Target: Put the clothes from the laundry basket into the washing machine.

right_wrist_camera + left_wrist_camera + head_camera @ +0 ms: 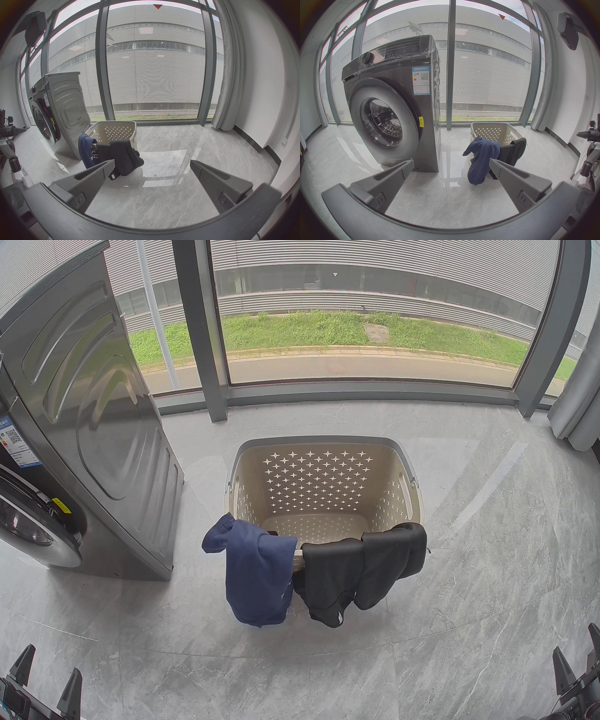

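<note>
Laundry basket (322,440) on grey marble floor (494,615) (window (375,321) behind).

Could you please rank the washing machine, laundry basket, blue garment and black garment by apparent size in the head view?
1. washing machine
2. laundry basket
3. black garment and blue garment: too alike to rank.

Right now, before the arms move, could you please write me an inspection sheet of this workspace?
Surface: glossy grey floor.
Job's things: laundry basket upright; blue garment and black clothing hang over its near rim; washing machine on robot's left, door state unclear.
Clutter: nothing seen.
Grippers: left gripper and right gripper, fingers open, holding nothing.
Cables: nothing seen.
Surroundings: tall windows behind, curtain at right.
</note>
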You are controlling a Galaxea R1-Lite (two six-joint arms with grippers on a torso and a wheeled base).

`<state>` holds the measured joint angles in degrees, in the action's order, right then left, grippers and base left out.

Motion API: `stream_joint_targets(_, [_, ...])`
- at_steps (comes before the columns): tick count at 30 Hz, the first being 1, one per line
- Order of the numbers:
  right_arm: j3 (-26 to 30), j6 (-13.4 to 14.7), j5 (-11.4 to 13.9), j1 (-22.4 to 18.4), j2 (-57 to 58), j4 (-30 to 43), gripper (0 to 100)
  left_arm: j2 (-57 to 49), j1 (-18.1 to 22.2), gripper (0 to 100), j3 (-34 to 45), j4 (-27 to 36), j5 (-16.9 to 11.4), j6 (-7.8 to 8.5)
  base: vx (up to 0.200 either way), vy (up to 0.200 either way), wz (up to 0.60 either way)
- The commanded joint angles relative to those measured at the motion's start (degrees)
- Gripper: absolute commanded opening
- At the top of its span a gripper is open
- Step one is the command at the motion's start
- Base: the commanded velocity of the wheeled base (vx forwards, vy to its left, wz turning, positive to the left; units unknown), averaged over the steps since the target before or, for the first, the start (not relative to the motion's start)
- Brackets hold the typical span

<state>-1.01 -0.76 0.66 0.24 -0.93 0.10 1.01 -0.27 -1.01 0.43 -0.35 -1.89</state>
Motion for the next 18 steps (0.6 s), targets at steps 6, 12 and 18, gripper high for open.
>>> stream_joint_targets(6, [1.01,-0.04,0.04,0.02,0.93,-0.01,100,-0.92,0.00,100,0.92,0.01,0.00,-0.04,0.200,0.000,0.00])
stream_joint_targets(12, [1.01,-0.04,0.04,0.02,0.93,-0.01,100,-0.84,0.00,100,0.92,0.01,0.00,-0.04,0.067,0.000,0.00])
stream_joint_targets(18, [1.01,-0.04,0.04,0.02,0.93,-0.01,100,-0.92,0.00,100,0.92,0.01,0.00,0.04,0.000,0.000,0.00])
